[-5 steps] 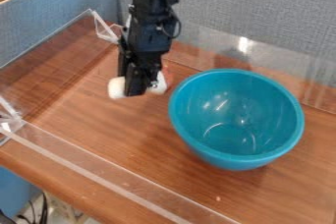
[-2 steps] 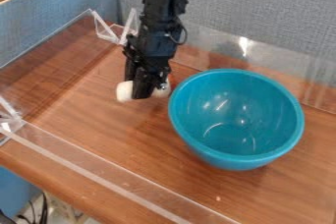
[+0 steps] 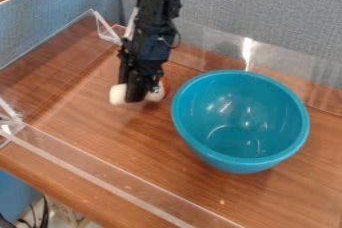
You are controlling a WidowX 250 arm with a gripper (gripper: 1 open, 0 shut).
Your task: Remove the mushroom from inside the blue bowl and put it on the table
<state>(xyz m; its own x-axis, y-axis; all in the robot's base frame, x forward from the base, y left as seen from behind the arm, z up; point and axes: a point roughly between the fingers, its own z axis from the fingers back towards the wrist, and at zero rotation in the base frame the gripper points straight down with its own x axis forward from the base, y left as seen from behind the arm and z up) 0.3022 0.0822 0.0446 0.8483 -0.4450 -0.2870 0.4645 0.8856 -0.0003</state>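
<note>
The blue bowl sits at the right centre of the frame on the table, and its interior shows only smooth glossy plastic with highlights; nothing is visible inside it. The mushroom is outside the bowl, left of its rim and at the centre-left of the frame, clamped in the gripper. The jaws are drawn tight on it, with a pale rounded part showing at the lower left of the fingers and a further light patch just to the right. Which part is stem and which is cap cannot be told at this size. The arm descends from the top centre of the frame and points steeply downward, with the gripper low over the wood. Whether the mushroom touches the tabletop or hangs just above it cannot be determined from this view. In my judgement the removal step is complete and the transfer clear of the bowl is done. Outstanding items are the final set-down on the wood, release of the jaws, and withdrawal of the arm. The placement spot appears unobstructed, and it is near the bowl without touching it. A clear acrylic wall runs along the table's lower left edge, well apart from the gripper.
</note>
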